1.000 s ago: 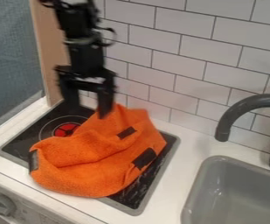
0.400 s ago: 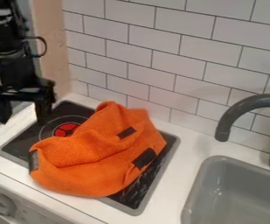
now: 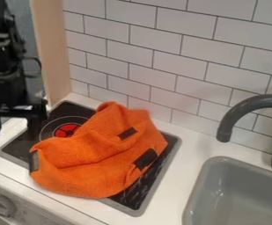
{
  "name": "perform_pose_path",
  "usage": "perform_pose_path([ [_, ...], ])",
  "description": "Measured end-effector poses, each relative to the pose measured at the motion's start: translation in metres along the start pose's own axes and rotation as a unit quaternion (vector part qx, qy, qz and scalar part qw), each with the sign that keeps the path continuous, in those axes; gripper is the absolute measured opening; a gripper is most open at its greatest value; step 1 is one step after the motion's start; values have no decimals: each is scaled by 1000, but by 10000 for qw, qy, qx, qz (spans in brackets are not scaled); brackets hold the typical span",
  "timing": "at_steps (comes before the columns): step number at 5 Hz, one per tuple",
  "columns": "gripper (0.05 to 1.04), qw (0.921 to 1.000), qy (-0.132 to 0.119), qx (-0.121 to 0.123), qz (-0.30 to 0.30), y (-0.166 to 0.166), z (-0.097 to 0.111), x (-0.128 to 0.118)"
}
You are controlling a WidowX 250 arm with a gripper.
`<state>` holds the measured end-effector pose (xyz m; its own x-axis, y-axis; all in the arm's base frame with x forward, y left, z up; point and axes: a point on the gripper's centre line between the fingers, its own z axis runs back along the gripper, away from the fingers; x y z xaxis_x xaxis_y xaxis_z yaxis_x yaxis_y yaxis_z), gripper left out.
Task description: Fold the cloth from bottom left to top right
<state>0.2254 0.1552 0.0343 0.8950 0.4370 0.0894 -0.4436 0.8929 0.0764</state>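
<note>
- We had the black gripper [image 3: 14, 125] at the left edge of the camera view, hanging with its fingers pointing down, near the left part of the stove top [image 3: 71, 110].
- We saw its fingers spread wide apart, with nothing held between them; they were clear of the cloth.
- We found the orange cloth [image 3: 97, 165] lying in a rumpled heap on the black stove top, covering much of its middle and part of its grey front rim.
- We could make out a loose fold running across the cloth from its left end up towards the right, and a raised, rounded peak at its top.
- On the cloth we saw three dark patches: one [image 3: 34, 161] at the left end, a smaller one [image 3: 127, 133] in the upper part and a larger one [image 3: 145, 159] near the right edge.
- We saw the red burner mark [image 3: 65, 130] just beside the cloth's upper left side.
- We had the stove top set in a white counter [image 3: 176, 184], with a control knob [image 3: 5, 205] on the front panel below.
- To the right we saw a grey sink [image 3: 192, 204] and a dark grey faucet [image 3: 244, 107]; behind stood a white tiled wall [image 3: 176, 59].
</note>
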Motion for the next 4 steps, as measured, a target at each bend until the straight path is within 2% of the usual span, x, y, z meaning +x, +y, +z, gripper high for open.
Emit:
perform_pose_path([
  [1, 999, 9999, 13, 135, 104, 3, -18, 2],
  [2, 999, 9995, 230, 151, 184, 2, -36, -3],
  [3, 999, 9993, 238, 48, 284, -2, -43, 2],
  [4, 999, 9991, 256, 135, 297, -3, -52, 4],
])
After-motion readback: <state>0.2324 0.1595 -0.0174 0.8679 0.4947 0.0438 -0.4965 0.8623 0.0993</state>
